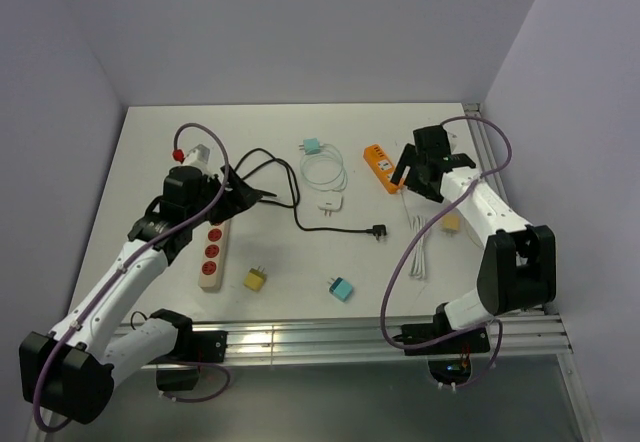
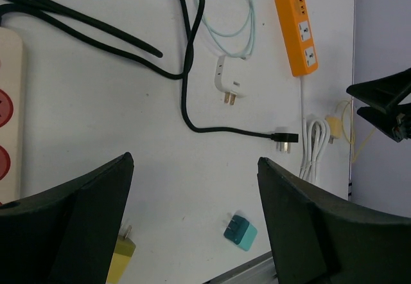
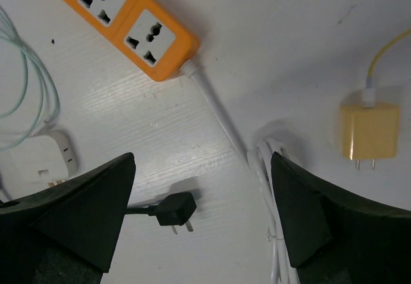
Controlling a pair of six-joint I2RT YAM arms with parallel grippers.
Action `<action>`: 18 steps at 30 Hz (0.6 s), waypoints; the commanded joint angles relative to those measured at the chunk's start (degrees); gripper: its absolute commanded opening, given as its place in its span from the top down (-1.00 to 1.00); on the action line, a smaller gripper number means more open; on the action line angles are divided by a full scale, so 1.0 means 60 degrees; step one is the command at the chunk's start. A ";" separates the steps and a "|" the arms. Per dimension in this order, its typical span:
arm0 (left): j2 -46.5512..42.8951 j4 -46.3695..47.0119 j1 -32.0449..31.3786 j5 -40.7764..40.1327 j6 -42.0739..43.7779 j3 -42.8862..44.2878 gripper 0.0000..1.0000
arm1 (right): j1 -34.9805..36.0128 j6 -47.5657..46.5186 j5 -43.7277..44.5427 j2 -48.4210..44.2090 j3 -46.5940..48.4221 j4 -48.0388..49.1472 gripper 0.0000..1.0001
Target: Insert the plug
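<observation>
The white table (image 1: 150, 162) carries a scatter of electrical bits. On its left lies a cream power strip (image 1: 211, 257) with red sockets facing up, and just beside its near end sits a small yellow adapter (image 1: 256, 279). A teal adapter (image 1: 341, 289) lies near the front edge. A black cable (image 1: 300, 224) curves across the middle and ends in a black plug (image 1: 378, 230), lying flat and apart from both strips. Farther back lie a white charger (image 1: 330, 203) and a light-blue one with a coiled pale cable (image 1: 322, 170). On the right, an orange power strip (image 1: 380, 168) trails a bundled white cord (image 1: 418, 252), with a yellow charger (image 1: 452, 224) beside the bundle.
</observation>
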 commanded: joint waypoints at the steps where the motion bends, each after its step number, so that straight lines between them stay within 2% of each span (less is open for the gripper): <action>1: 0.0322 0.0062 -0.0195 -0.0035 0.0406 0.0641 -0.67 | 0.0014 0.0012 -0.0279 0.0149 0.0548 0.0167 -0.80; 3: 0.0424 0.0121 -0.0297 -0.0064 0.0450 0.0685 -0.67 | 0.0291 -0.0647 -0.0967 0.0265 0.0707 0.0519 -0.75; 5: 0.0571 0.0136 -0.0327 -0.0064 0.0479 0.0729 -0.66 | 0.1019 -0.0926 -0.0869 0.0790 0.1102 0.0375 -0.75; 8: 0.0615 0.0106 -0.0341 -0.0006 0.0435 0.0802 -0.62 | 0.1914 -0.0710 -0.0751 0.1755 0.2432 -0.0326 -0.68; 11: 0.0600 0.0077 -0.0356 -0.0035 0.0421 0.0817 -0.61 | 0.2327 -0.0182 -0.0882 0.2329 0.2715 -0.0256 -0.68; 18: 0.0483 0.0062 -0.0356 -0.0006 0.0450 0.0861 -0.61 | 0.3323 0.0230 -0.1132 0.3166 0.2891 0.0272 -0.86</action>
